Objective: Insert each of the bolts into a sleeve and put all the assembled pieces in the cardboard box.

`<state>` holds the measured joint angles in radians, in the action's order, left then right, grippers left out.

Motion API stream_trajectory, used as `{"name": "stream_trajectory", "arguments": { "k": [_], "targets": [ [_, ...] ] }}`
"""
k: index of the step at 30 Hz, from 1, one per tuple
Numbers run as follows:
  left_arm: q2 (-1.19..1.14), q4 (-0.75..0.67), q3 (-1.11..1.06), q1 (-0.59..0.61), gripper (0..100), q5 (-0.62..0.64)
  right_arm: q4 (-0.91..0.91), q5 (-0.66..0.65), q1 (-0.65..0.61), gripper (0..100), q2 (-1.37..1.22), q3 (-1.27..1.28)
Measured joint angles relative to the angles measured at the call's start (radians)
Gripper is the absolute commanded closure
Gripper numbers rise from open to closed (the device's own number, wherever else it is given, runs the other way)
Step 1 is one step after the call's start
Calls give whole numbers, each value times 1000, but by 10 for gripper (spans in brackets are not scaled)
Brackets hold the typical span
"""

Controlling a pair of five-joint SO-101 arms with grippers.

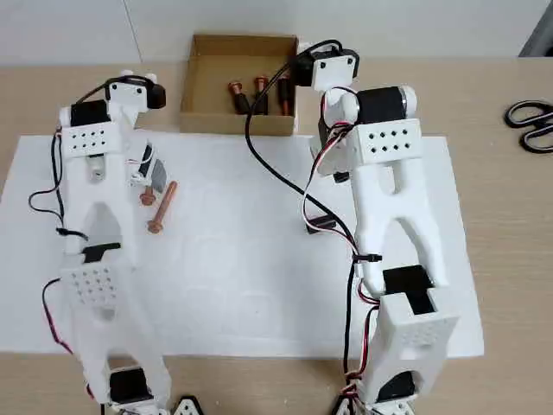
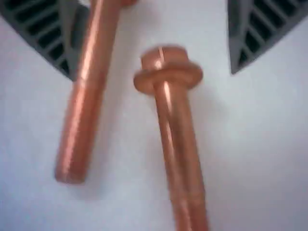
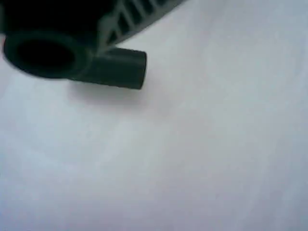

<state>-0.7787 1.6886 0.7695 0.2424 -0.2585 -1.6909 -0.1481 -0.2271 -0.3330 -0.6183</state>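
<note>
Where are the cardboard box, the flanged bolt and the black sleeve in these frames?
cardboard box [image 1: 238,124], high view, on its outer wall nearest the arms.
flanged bolt [image 2: 175,125], left wrist view, on its shank below the head.
black sleeve [image 3: 120,69], right wrist view, on its side wall.

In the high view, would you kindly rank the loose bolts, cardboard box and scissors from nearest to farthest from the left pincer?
1. Loose bolts, on the mat right at the left pincer.
2. Cardboard box, beyond the mat's far edge.
3. Scissors, at the picture's right edge.
</note>
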Motion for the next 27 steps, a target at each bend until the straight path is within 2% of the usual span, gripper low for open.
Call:
{"name": "stream_trajectory", "arguments": {
  "k": [8, 11, 14, 21, 25, 27],
  "targets": [
    [-221, -2, 203, 0, 810, 3, 0, 0, 0, 942, 0, 0],
    [-259, 2, 265, 2, 851, 37, 0, 0, 0, 942, 0, 0],
    [-273, 2, 301, -6, 889, 49, 0, 0, 0, 942, 0, 0],
    [-278, 12, 310, -11, 901, 51, 0, 0, 0, 942, 0, 0],
    [-279, 37, 327, -17, 996, 54, -2, 0, 0, 942, 0, 0],
    [-279, 41, 327, -17, 993, 55, -3, 0, 0, 942, 0, 0]
  ]
}}
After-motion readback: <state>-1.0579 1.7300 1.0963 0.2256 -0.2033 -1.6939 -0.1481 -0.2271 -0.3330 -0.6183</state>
